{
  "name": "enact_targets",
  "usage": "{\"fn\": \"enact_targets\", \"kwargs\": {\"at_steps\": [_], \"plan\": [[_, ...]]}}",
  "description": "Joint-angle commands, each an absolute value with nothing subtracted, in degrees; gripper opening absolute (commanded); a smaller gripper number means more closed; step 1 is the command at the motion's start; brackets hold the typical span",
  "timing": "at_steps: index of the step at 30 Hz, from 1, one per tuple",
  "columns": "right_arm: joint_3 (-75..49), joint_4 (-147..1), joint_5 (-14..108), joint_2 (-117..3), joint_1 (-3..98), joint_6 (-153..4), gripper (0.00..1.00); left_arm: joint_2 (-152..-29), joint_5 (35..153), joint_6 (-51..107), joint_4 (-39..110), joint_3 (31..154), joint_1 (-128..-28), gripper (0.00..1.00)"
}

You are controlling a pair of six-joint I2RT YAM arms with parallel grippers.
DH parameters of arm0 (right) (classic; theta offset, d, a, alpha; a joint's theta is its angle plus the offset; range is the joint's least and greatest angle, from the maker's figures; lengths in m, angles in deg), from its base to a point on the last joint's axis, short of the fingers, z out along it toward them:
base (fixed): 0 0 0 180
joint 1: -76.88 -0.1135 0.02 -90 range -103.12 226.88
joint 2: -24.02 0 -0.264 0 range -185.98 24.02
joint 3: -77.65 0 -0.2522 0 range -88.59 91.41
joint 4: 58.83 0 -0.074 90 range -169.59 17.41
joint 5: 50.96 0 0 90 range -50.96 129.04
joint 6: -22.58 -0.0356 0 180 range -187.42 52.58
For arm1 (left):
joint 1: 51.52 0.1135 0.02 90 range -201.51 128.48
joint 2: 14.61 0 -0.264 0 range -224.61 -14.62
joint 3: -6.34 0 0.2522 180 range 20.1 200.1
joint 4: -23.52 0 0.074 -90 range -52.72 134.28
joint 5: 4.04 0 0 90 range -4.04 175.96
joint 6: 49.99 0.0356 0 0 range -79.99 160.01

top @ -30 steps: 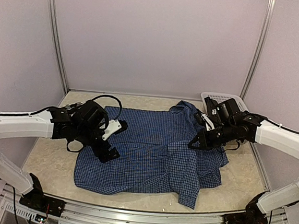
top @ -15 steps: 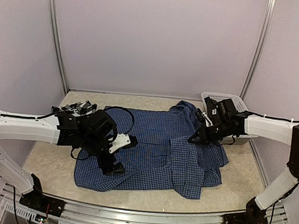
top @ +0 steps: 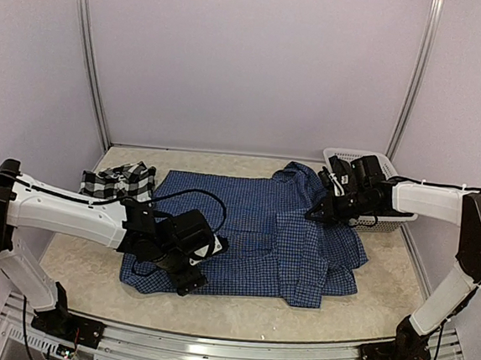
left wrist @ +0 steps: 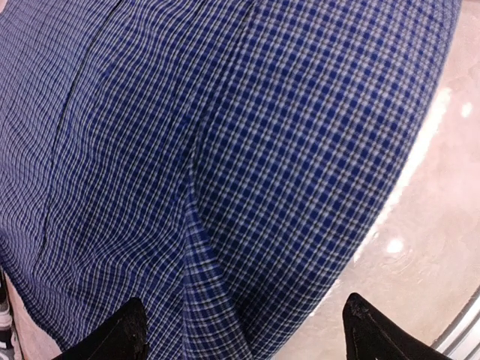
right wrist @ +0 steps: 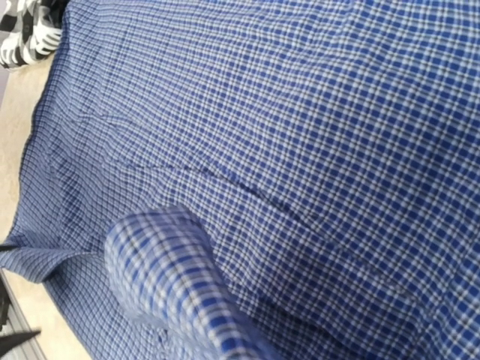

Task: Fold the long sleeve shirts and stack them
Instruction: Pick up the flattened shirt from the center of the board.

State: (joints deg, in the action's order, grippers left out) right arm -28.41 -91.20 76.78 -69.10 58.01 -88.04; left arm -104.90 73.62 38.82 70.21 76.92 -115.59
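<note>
Blue shirt (top: 261, 236): lies spread over the middle of the table (top: 73, 258) in the top view. Its collar end points to the upper right, toward the basket (top: 350, 153). Its right side is doubled over on itself in loose folds. Its lower hem runs near the bottom centre of the frame.

Plaid shirt (top: 118, 179): a crumpled black-and-white heap at centre left of the top view, just beside the blue shirt's upper left corner. I cannot tell whether the two touch. In the right wrist view it shows only as a scrap in the top left corner.

Left gripper (top: 203, 263): low over the blue shirt's lower left part, at lower centre left of the top view. In the left wrist view its two dark fingertips (left wrist: 124, 334) stand wide apart at the bottom edge. Checked cloth and a raised crease lie between them, and nothing is grasped. Bare table shows at the right of that view.

Right gripper (top: 316, 214): at centre right of the top view, on the folded right side of the blue shirt. It is clenched on a fold of that shirt. In the right wrist view a strip of checked cloth rises to the bottom edge and hides the fingers.

Basket: white, at centre right of the top view against the back corner, partly hidden by the right arm (top: 432, 199).
</note>
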Motion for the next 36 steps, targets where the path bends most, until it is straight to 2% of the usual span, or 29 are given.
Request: {"fn": "enact_targets", "kwargs": {"at_steps": [1, 9, 18, 36], "plan": [[-27.47, -89.62, 78.05, -69.86, 58.69, -87.13, 0.00, -105.26, 63.94, 34.57, 76.22, 78.49, -115.60, 0.83], [-27.78, -89.38, 78.41, -69.58, 58.64, -86.66, 0.00, -108.03, 63.28, 35.12, 80.77, 79.90, -113.90, 0.69], [-27.99, -88.95, 79.01, -69.84, 58.76, -86.51, 0.00, -110.29, 63.54, 36.13, 80.71, 80.93, -112.88, 0.73], [-29.42, -87.83, 80.22, -69.84, 58.69, -86.56, 0.00, -113.58, 58.93, 34.81, 83.88, 82.59, -111.97, 0.66]]}}
